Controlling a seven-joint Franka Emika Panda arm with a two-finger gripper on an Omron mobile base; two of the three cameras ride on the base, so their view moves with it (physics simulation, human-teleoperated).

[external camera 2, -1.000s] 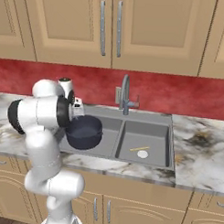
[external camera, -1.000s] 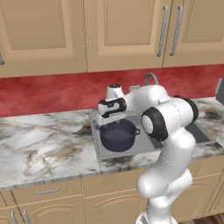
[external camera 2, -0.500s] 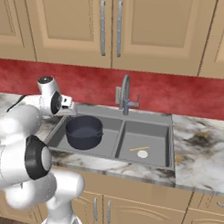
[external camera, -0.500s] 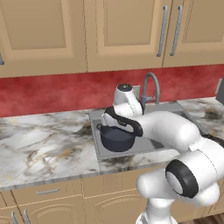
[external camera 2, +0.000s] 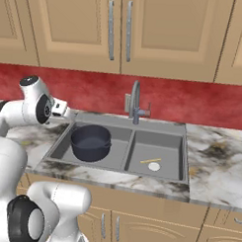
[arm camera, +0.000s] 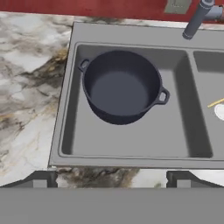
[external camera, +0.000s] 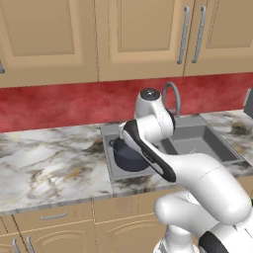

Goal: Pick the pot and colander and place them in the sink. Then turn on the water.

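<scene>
Gripper [arm camera: 111, 178] open above sink's front edge; fingertips cut off.

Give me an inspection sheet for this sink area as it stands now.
Surface: marble counter around a double sink.
Job's things: pot upright in the left basin, nothing inside it; faucet behind the divider, no water running.
Clutter: a thin stick lying by the round drain in the right basin.
Claw: claw open, holding nothing, above the sink's front edge, clear of the pot.
Cables: nothing seen.
Surroundings: red backsplash, wooden cabinets above, drawers below.
</scene>
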